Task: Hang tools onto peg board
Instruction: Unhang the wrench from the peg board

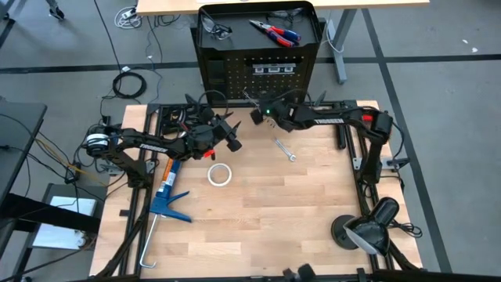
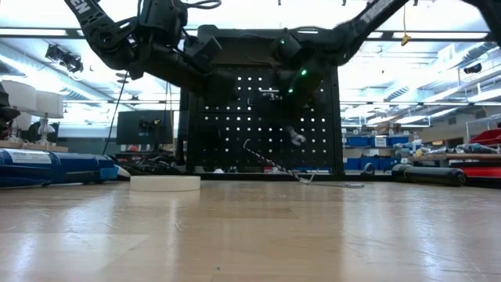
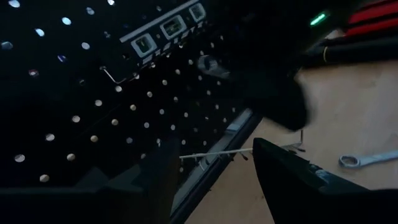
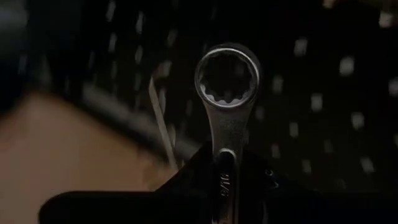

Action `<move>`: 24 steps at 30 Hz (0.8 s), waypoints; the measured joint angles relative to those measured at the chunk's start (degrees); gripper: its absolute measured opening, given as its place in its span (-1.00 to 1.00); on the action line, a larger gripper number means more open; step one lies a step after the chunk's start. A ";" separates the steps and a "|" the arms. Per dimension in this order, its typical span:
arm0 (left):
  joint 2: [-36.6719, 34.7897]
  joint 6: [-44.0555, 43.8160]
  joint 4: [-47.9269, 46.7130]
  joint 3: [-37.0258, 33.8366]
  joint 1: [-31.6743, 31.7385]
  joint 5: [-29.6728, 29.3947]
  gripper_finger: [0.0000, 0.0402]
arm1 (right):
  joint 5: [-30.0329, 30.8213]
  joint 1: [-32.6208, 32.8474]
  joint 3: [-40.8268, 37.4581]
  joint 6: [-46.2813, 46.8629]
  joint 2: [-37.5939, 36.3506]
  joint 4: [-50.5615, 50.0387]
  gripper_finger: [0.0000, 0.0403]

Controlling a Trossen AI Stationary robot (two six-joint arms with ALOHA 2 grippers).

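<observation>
- Two wrenches in play here: one is clamped in the right gripper (image 4: 227,177), the other wrench on the table (image 1: 285,150) lies flat on the wood, just right of centre and near the board.
- The held wrench (image 4: 227,93) sticks out past the fingers ring-end first, pointed at the holes of the peg board (image 1: 258,74). In the low view it shows up as a small silver bit (image 2: 296,136) in front of the panel, well off the table.
- Peg board stands upright at the far edge of the table. Its top tray has the pliers (image 1: 275,32) with red and blue handles and a pair of safety glasses (image 1: 214,27) lying in it.
- The left gripper (image 1: 232,131) hovers over the wood left of the right one, close to the board's lower left. Fingers are spread apart with nothing between them; you can see the gap clearly in the left wrist view (image 3: 214,177).
- A thin wire hook (image 3: 217,153) sits by the base of the board.
- Other stuff on the table: a white tape roll (image 1: 220,175) near the middle and a blue caulking gun (image 1: 163,202) along the left side.
</observation>
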 joint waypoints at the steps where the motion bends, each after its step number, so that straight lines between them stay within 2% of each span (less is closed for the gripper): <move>1: 0.00 0.03 -0.46 0.00 0.00 0.49 0.05 | -0.04 0.74 0.00 1.22 -1.04 -4.23 -0.76; 5: 0.00 0.05 -1.11 0.00 0.00 3.56 0.05 | -1.78 3.80 -0.51 6.56 -4.67 -18.92 -0.76; 8: 0.00 0.36 -1.75 0.00 0.00 5.04 0.05 | -5.95 5.89 -4.31 7.32 -6.81 -20.95 -0.76; 16: 0.00 1.54 -5.65 0.02 -0.02 5.18 0.05 | -24.41 7.22 -20.71 12.31 -10.42 -14.60 -0.76; 20: 0.00 1.54 -5.74 0.02 -0.02 5.26 0.05 | -25.12 6.93 -27.08 18.27 -11.48 -11.20 -0.68; 24: 0.00 1.54 -4.89 0.02 -0.02 5.98 0.05 | -25.16 6.85 -28.98 19.46 -11.75 -7.94 -0.50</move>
